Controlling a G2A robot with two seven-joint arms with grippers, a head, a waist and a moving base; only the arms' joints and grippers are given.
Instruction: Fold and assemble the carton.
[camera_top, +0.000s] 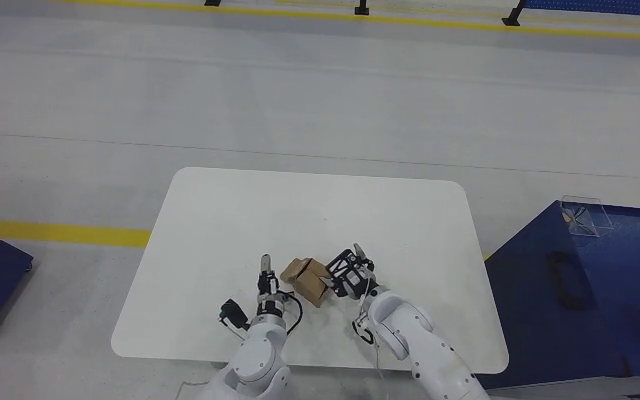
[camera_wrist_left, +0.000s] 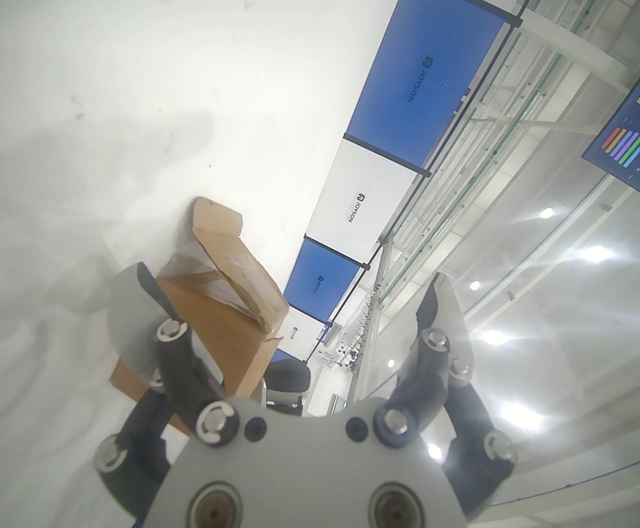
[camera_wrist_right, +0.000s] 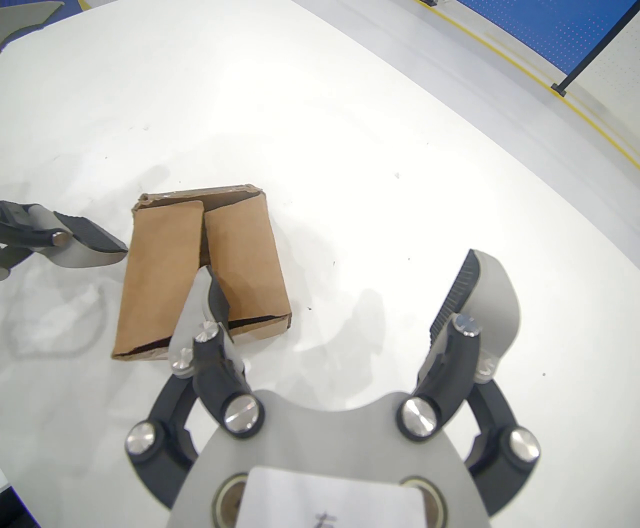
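Carton (camera_wrist_right: 245, 260) sits on the worktop (camera_wrist_right: 350, 150) between my left gripper (camera_wrist_left: 287, 282) and right gripper (camera_wrist_right: 340, 265), both spread. Flap-closing step, I reckon; next needs the flaps pressed flat.

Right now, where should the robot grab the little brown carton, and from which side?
Probably by its two opposite side walls, coming in low from the sides. The carton lies flat on the table, squat and boxy, with both top flaps folded down along a middle seam. The right gripper is open; its fingers could straddle that width, and squeezing there should keep the flaps shut.
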